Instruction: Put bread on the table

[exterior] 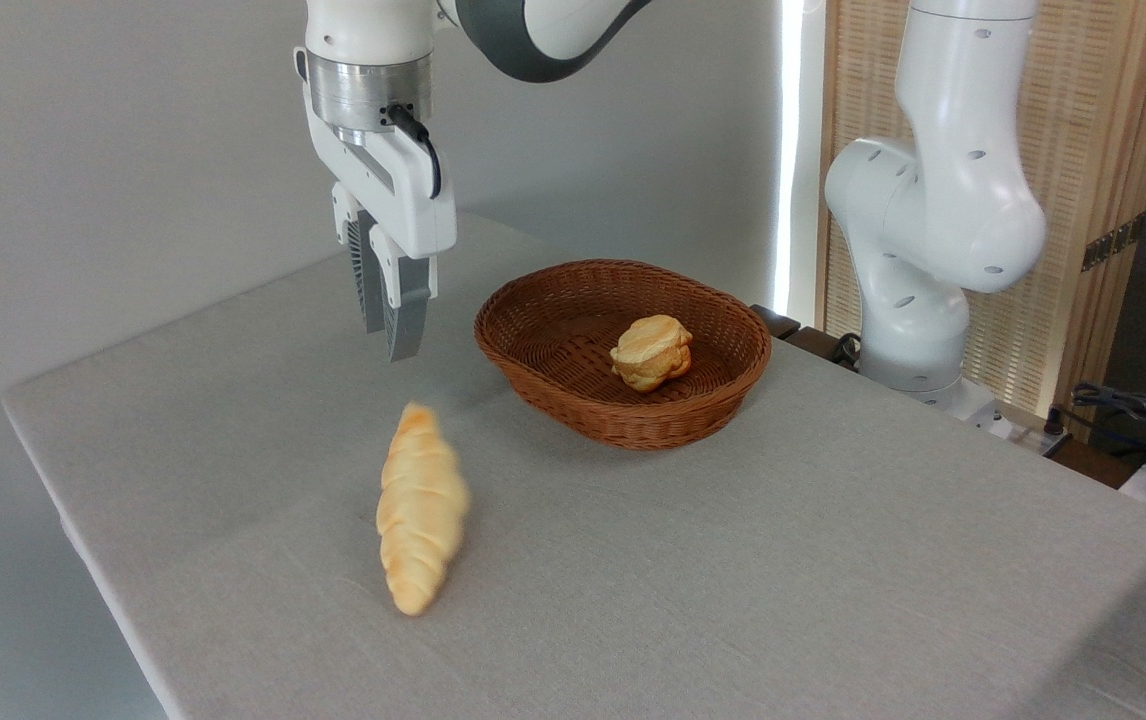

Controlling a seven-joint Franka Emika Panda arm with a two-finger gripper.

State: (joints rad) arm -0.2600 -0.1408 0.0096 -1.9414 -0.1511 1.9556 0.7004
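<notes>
The braided golden bread (pixel 420 507) lies lengthwise on the light grey table (pixel 693 560), left of centre and slightly blurred. My gripper (pixel 388 343) hangs above and behind it, well clear of the loaf, left of the basket. Its two fingers stand a little apart with nothing between them, so it is open.
A brown oval wicker basket (pixel 533 365) stands at the back middle with a pale round cream-puff bun (pixel 650 352) inside. The arm's white base (pixel 923 300) rises at the right rear edge. Cables (pixel 1133 405) lie off the table at far right.
</notes>
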